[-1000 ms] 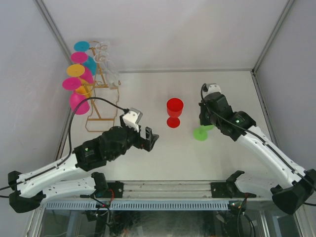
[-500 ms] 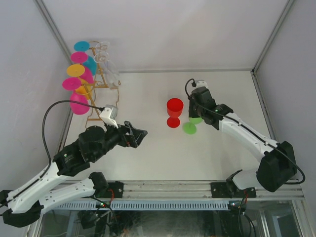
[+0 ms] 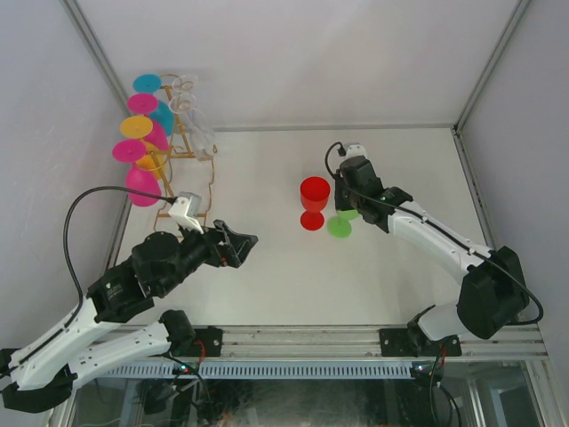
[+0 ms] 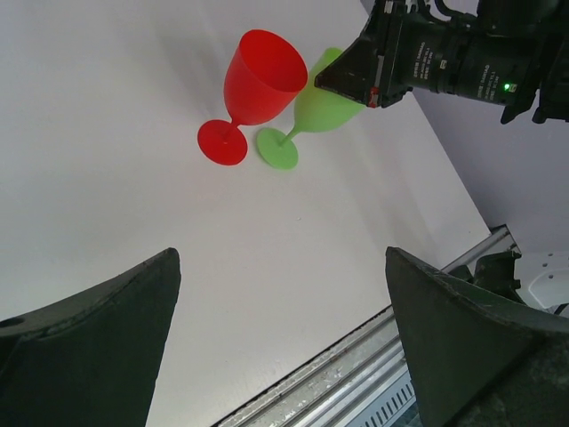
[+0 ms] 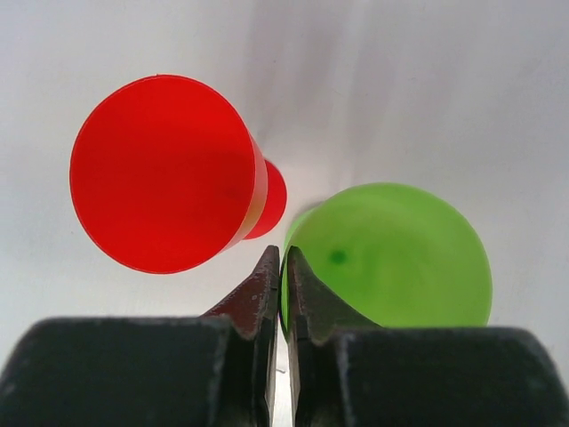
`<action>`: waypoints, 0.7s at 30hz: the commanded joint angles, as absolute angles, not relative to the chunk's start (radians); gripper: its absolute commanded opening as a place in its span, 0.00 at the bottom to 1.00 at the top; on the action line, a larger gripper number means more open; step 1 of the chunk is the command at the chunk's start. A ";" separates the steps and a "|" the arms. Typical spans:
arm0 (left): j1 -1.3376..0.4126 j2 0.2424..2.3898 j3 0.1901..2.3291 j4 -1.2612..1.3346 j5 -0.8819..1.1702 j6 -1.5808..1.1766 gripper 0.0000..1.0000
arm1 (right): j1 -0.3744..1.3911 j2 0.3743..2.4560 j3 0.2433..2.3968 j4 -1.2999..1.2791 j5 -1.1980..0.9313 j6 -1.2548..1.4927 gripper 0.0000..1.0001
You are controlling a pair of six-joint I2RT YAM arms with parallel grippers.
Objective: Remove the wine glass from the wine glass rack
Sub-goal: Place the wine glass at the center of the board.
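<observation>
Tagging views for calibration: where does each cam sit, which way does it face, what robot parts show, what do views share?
Top external: above and behind the bases, looking down at the table; left arm and right arm both show, wine glass rack far left.
Left wrist: on the left arm, facing across toward the right arm; left gripper's open fingers frame the bottom.
Right wrist: on the right arm, looking down; right gripper pinches the green glass rim.
Shared: red glass and green glass in all three.
</observation>
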State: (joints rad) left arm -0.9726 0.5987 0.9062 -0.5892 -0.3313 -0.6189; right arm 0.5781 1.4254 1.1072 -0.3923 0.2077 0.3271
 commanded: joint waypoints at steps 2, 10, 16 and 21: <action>-0.968 0.583 0.893 -0.563 -0.353 -0.634 1.00 | 0.584 1.430 1.114 -0.359 0.215 0.294 0.04; -0.968 0.597 0.895 -0.565 -0.350 -0.626 1.00 | 0.583 1.430 1.113 -0.343 0.196 0.277 0.10; -0.968 0.602 0.900 -0.570 -0.338 -0.620 1.00 | 0.583 1.421 1.114 -0.335 0.173 0.267 0.18; -0.967 0.603 0.904 -0.580 -0.335 -0.614 1.00 | 0.579 1.398 1.114 -0.324 0.150 0.261 0.21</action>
State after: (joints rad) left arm -0.9726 0.5976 0.9062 -0.5922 -0.3367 -0.6186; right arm 0.5781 1.4288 1.1072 -0.3843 0.1730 0.2825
